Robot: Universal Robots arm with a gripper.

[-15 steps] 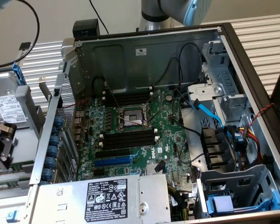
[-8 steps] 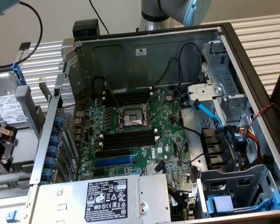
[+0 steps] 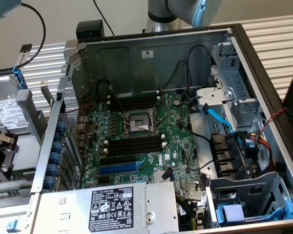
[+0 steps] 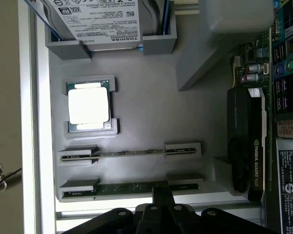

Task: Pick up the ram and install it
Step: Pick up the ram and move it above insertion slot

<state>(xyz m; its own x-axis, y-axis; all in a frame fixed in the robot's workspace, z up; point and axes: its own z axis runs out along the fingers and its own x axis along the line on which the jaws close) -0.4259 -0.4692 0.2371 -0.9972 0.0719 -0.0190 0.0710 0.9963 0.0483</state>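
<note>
Two ram sticks stand on edge in holders on a grey tray [image 4: 151, 122]: an upper ram [image 4: 132, 153] and a lower ram [image 4: 129, 188], which is green with dark chips. My gripper [image 4: 162, 196] is shut, and its black fingertips sit right at the lower ram, near its middle. Whether they pinch the stick I cannot tell; it rests in its holders. In the exterior view the gripper [image 3: 1, 146] hangs over the tray at the exterior view's left, outside the open computer case. Black memory slots [image 3: 134, 145] lie on the motherboard below the CPU socket [image 3: 136, 122].
A CPU [image 4: 89, 107] and a hard drive [image 4: 107, 19] also sit on the tray. A black graphics card [image 4: 246, 146] lies beside it. In the case there are a blue expansion slot [image 3: 118, 168], a power supply [image 3: 112, 207], cables and drive cages [image 3: 244, 112].
</note>
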